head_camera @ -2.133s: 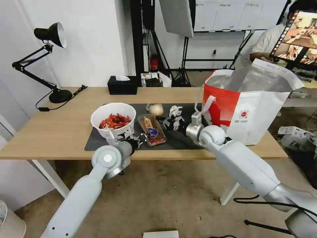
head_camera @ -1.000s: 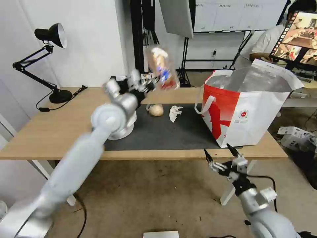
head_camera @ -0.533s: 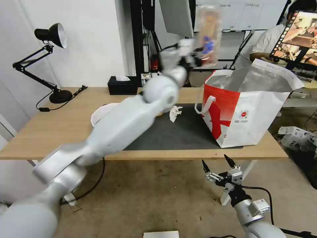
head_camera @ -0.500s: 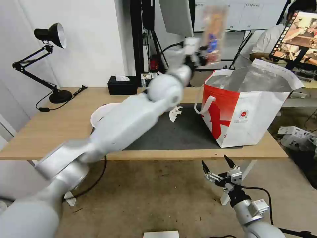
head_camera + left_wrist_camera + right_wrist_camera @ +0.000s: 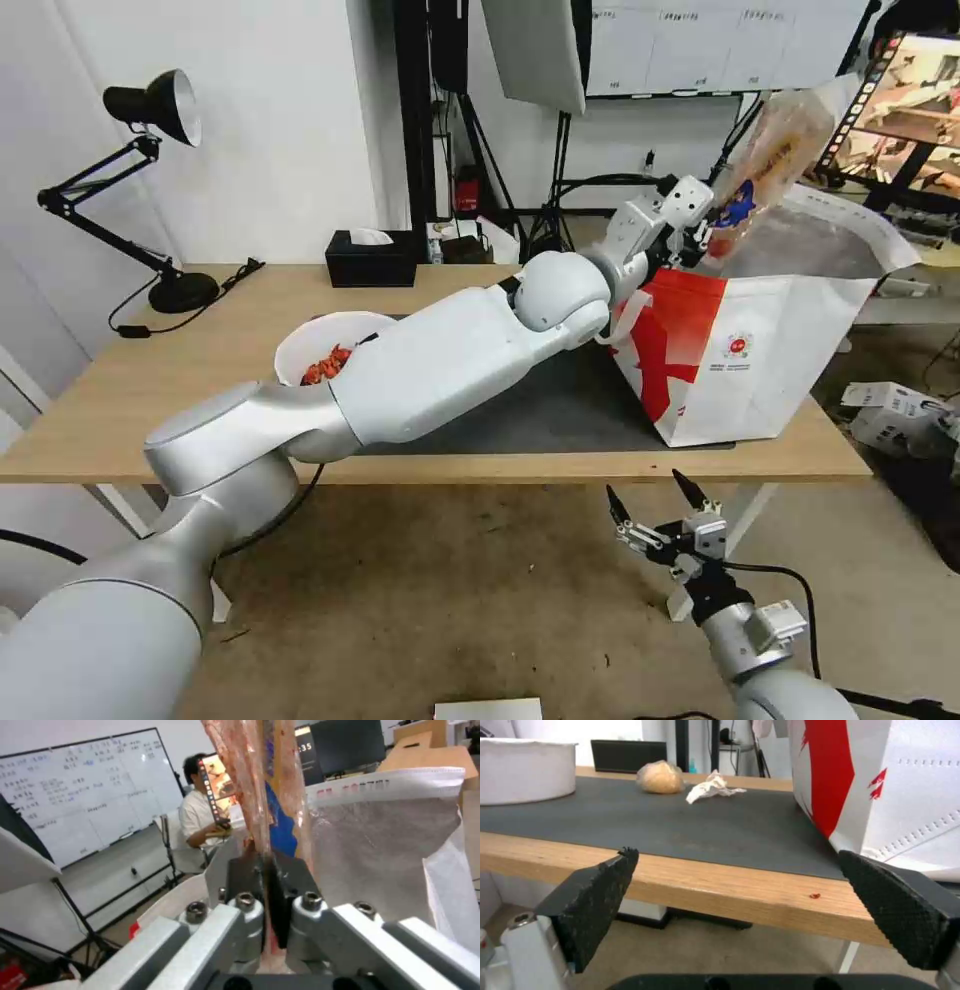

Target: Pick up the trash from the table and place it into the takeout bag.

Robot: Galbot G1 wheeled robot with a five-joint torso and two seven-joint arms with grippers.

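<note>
Upper right of the head view: left tool [image 5: 697, 232] pinches the clear crinkly plastic tray [image 5: 768, 160] over the foil-lined takeout bag [image 5: 760, 340]; right tool [image 5: 655, 500] gapes below the tabletop [image 5: 150, 400].

Light-wood desk [image 5: 180, 390] on white legs, carrying dark grey mat [image 5: 560, 410] with white bowl [image 5: 320, 340], beige lump [image 5: 660, 777], crumpled tissue [image 5: 711, 787] and red-and-white bag [image 5: 760, 350], plus black tissue box [image 5: 370, 262] and lamp [image 5: 180, 290] off the mat.
</note>
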